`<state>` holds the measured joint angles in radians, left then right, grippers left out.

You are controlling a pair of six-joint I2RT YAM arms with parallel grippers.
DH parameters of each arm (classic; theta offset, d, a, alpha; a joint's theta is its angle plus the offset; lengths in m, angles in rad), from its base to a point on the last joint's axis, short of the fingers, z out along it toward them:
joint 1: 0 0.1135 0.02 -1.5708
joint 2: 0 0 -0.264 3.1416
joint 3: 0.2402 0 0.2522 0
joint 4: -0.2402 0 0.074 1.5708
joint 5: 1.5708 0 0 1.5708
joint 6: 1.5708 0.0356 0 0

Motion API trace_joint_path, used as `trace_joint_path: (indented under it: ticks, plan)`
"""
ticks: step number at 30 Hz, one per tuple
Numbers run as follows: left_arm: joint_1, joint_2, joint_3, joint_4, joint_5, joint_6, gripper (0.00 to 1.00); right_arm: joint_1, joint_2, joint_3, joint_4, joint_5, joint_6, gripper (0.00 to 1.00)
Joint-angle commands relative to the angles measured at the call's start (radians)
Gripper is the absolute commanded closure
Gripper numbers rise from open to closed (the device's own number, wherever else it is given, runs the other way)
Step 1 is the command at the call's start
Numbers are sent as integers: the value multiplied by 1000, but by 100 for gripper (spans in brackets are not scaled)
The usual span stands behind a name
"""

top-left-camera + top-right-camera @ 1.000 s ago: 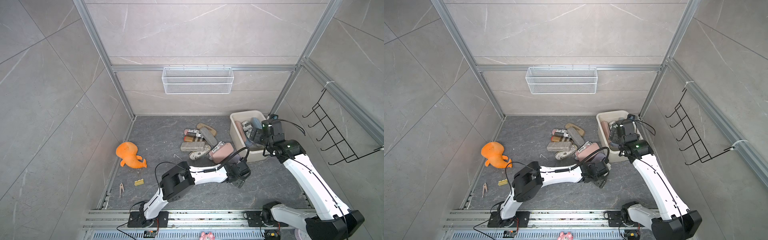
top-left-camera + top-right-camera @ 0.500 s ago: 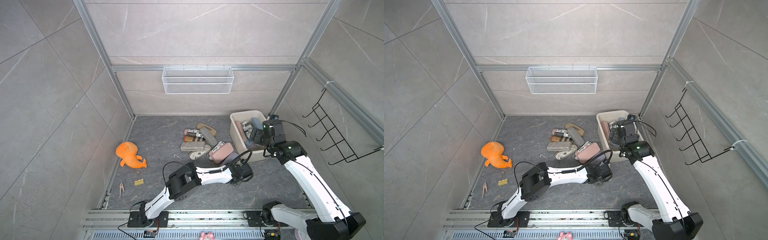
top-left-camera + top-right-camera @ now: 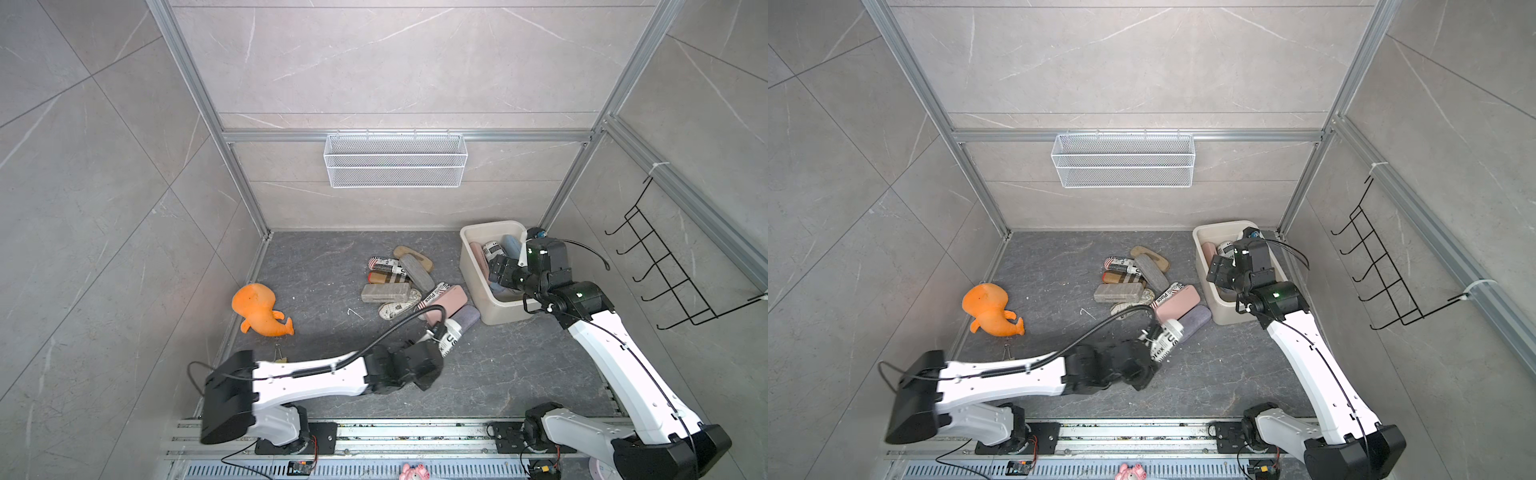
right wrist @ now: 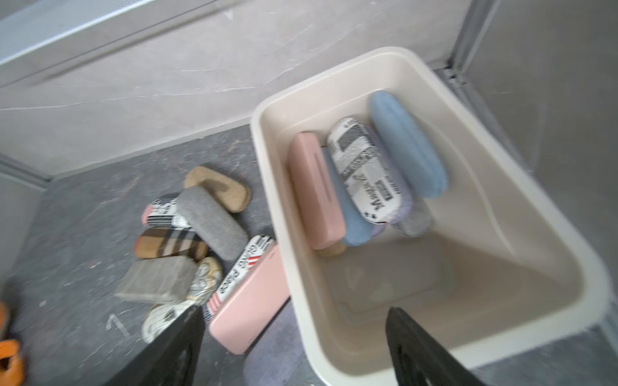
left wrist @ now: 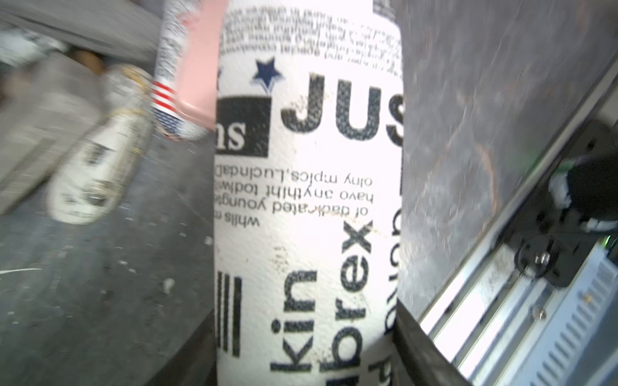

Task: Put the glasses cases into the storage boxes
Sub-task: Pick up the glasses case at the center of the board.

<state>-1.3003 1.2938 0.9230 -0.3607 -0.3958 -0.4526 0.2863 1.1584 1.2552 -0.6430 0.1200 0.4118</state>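
Newspaper-print glasses case [image 5: 307, 200], white with bold black lettering, sits clamped in the left pincer [image 3: 436, 345], gripped near one end so most of it sticks out ahead, toward the pile. Near the middle of the dark stone worktop, leaning to the right edge, the rest of the glasses cases [image 3: 409, 282] are heaped: grey felt, tan, brown plaid, a pink hard case [image 4: 249, 300], a lilac one. Hard by the back right corner stands the cream-white plastic storage tub [image 4: 461, 347], with pink, blue, grey and newsprint cases already inside. Over its near end hovers the right pincer [image 4: 294, 337], jaws wide apart and holding nothing.

What worries me: that end-grip. With so much case hanging out, any quick swing could let it pivot or slide out, I reckon. Also the right arm [image 3: 602, 345] is parked right over the tub, so both arms heading there at once risks a bump. And the carried case lies just beside the pink and lilac ones, so it might drag those along. The orange plush toy [image 3: 259, 309] by the left edge is well clear.
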Motion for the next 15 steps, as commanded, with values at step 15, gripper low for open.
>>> trace_joint_path:
  ticks: [15]
  plan:
    - [501, -604, -507, 479, 97, -148, 57, 451, 291, 91, 365, -319, 56, 13]
